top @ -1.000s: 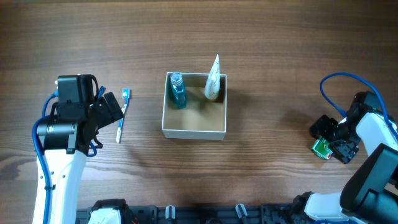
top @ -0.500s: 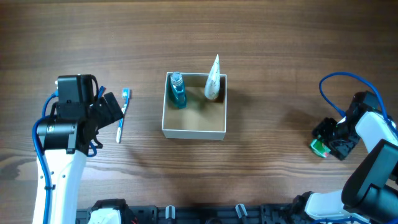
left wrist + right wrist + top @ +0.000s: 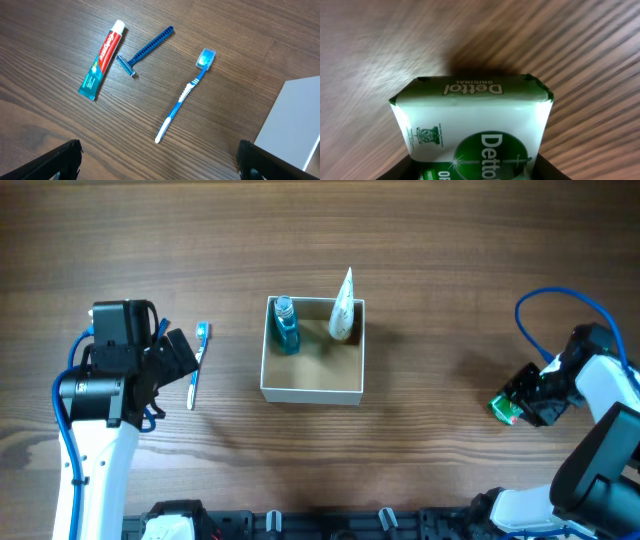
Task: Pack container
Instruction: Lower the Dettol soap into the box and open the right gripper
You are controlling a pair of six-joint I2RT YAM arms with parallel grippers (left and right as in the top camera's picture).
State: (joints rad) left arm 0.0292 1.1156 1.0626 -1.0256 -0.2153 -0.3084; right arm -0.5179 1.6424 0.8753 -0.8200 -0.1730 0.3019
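Packing looks partly done. The container (image 3: 311,395) sits mid-table (image 3: 420,260) and holds a blue bottle (image 3: 286,326) and a white tube (image 3: 344,305) along its far wall, with most of its floor bare. Left to pack, by my reckoning: the toothbrush (image 3: 183,97), razor (image 3: 146,50) and toothpaste (image 3: 102,60) lying loose to its left, where the left fingers (image 3: 62,160) hang spread and empty — and the green soap bar (image 3: 472,122) clenched in the right fingers (image 3: 527,387), well off to the right

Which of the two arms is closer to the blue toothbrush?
Left. Its jaws sit right beside the toothbrush; the right arm is far across, past the box, holding soap.
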